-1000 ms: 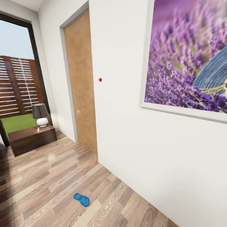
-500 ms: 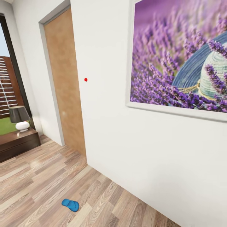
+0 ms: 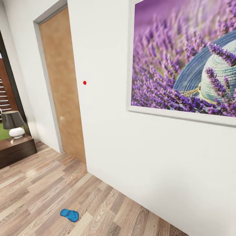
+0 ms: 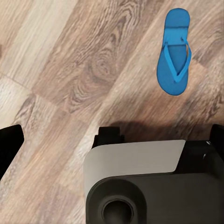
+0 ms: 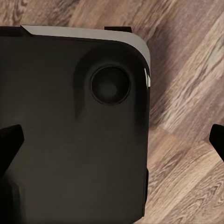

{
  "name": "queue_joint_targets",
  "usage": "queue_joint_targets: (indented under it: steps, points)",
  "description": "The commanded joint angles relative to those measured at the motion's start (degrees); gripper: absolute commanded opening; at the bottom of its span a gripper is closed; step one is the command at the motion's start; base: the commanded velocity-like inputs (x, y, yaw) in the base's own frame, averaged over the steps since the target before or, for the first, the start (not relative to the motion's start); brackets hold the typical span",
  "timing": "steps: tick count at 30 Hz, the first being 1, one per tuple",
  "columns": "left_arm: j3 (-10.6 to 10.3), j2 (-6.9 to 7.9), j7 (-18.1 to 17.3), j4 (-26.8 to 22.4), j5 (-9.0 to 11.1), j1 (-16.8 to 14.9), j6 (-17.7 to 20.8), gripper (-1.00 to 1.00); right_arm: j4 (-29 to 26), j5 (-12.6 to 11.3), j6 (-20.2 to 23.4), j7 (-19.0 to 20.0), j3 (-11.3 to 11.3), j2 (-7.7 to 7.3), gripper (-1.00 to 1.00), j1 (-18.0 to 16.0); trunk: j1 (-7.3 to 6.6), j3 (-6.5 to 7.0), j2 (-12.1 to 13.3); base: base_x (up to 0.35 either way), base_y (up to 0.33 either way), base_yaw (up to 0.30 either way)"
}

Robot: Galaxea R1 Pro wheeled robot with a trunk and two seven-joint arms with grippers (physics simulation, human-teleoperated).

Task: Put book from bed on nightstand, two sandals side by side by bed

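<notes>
A bright blue flip-flop sandal (image 3: 69, 215) with a rounded toe and thin thong strap lies flat on the wood-plank floor (image 3: 39, 193), alone, near the white wall (image 3: 108, 124). Both grippers' fingertips stand wide apart, empty. Farther back, a dark nightstand (image 3: 14, 150) carries a lamp (image 3: 13, 124)

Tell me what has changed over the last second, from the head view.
The camera swung right: the door, nightstand with its lamp, and blue sandal all slid left in frame, and more of the lavender picture shows. The sandal lies flat on the wood floor as before; nothing was grasped.
</notes>
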Motion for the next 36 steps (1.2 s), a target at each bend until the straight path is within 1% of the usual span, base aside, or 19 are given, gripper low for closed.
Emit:
queue_joint_targets:
  steps: [1, 9, 22, 36]
  points:
    - [0.0, 0.01, 0.0, -0.1, 0.0, 0.0, 0.3, 1.0, 0.0, 0.0, -0.2, 0.0, 0.0, 0.0, 1.0, 0.0, 0.0, -0.06, 0.0, 0.0, 0.0, -0.06]
    - [0.0, 0.01, 0.0, -0.1, 0.0, 0.0, 0.3, 1.0, 0.0, 0.0, -0.2, 0.0, 0.0, 0.03, 1.0, 0.0, 0.0, -0.06, 0.0, 0.0, 0.0, -0.076]
    - [0.1, -0.06, 0.0, -0.2, 0.0, 0.0, 0.3, 1.0, 0.0, 0.0, -0.2, 0.0, 0.1, 0.04, 1.0, 0.0, 0.0, -0.06, 0.0, 0.0, -0.005, -0.02]
    - [0.2, -0.13, -0.2, -0.2, 0.1, 0.0, 0.3, 1.0, 0.0, 0.0, -0.2, 0.0, 0.1, 0.02, 1.0, 0.0, 0.0, -0.06, 0.0, 0.0, -0.131, -0.002]
